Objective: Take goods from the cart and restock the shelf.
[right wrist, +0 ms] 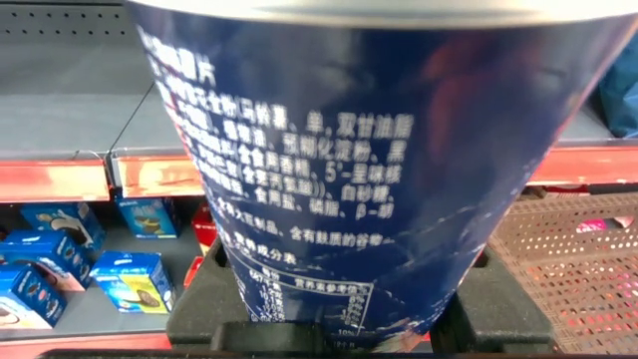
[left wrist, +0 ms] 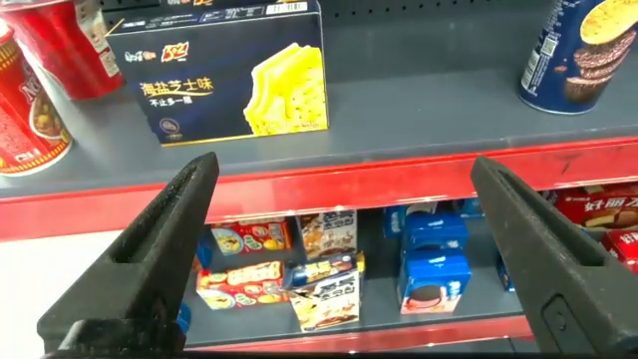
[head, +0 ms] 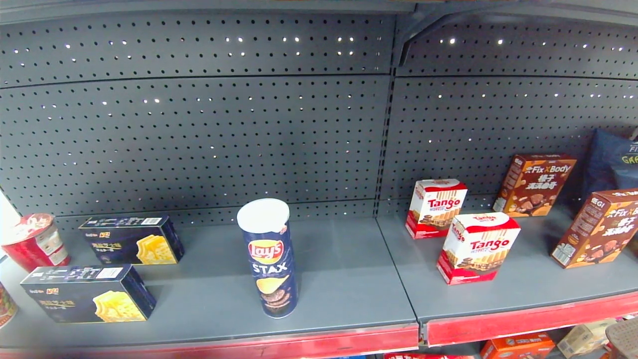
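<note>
Right gripper (right wrist: 349,309) is pinching a dark blue cylindrical chip canister with white print (right wrist: 349,170). Black fingers are pressing against its sides, and the canister is sitting close in front of the wrist camera. Behind it the grey metal shelf with a red front edge (right wrist: 60,179) is running across, and a brownish perforated plastic basket (right wrist: 578,259) is lying to one side below the shelf's edge.

Left gripper (left wrist: 344,175) is hanging with its two black fingers spread wide and nothing between them. It is facing the shelf's red edge below a navy cardboard cracker box (left wrist: 229,75).

On the shelf, a second dark blue chip canister with a white lid (head: 268,259) is standing upright near the front, left of the panel seam. Two navy cracker boxes (head: 132,239) are lying further left, and a red cup (head: 35,242) is sitting beside them. Right of the seam, two red-and-white wafer boxes (head: 478,247) and two brown biscuit boxes (head: 536,184) are standing apart from one another.
</note>
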Controlling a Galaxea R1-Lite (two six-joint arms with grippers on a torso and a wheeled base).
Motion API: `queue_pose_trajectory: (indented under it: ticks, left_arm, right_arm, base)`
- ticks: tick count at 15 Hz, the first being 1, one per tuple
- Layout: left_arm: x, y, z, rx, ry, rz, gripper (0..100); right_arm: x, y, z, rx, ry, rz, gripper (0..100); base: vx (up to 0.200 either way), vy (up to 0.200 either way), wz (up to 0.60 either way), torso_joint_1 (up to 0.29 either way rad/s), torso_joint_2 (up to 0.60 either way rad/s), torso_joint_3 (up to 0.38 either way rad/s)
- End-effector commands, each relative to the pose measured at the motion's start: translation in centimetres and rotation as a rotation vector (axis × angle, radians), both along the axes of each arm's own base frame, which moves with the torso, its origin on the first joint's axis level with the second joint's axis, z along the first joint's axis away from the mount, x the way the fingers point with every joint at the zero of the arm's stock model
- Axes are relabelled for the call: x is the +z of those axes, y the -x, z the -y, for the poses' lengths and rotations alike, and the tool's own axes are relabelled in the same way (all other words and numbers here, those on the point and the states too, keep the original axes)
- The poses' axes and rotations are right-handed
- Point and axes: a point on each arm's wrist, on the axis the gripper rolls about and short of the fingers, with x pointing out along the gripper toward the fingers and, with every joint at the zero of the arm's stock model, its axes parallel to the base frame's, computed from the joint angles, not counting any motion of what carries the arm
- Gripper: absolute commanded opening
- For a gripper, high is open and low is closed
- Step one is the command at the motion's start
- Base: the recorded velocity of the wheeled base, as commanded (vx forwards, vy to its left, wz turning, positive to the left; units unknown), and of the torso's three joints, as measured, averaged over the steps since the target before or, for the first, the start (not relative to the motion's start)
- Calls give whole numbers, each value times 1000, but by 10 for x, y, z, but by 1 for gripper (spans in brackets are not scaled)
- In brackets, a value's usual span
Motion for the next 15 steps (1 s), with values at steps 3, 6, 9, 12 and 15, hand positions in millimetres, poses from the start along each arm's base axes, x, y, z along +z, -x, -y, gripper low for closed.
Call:
queue_pose_trajectory:
  ticks: [3, 6, 9, 12, 15]
  left_arm:
    - [0, 0, 0, 0, 0, -5, 100]
    - [0, 0, 0, 0, 0, -5, 100]
    - [0, 0, 0, 0, 0, -5, 100]
    - [0, 0, 0, 1, 0, -5, 100]
    - [0, 0, 0, 0, 0, -5, 100]
  right_arm:
    - [3, 0, 0, 11, 0, 8, 0]
    - [25, 5, -1, 92, -5, 52, 0]
    - [49, 0, -2, 239, -2, 19, 0]
    - [98, -14, -5, 331, -5, 21, 0]
    - [140, -50, -14, 329, -3, -44, 0]
  base:
    - [0, 0, 0, 0, 0, 0]
    - [0, 0, 0, 0, 0, 0]
    - [0, 0, 0, 0, 0, 0]
    - [0, 0, 0, 0, 0, 0]
    - [0, 0, 0, 0, 0, 0]
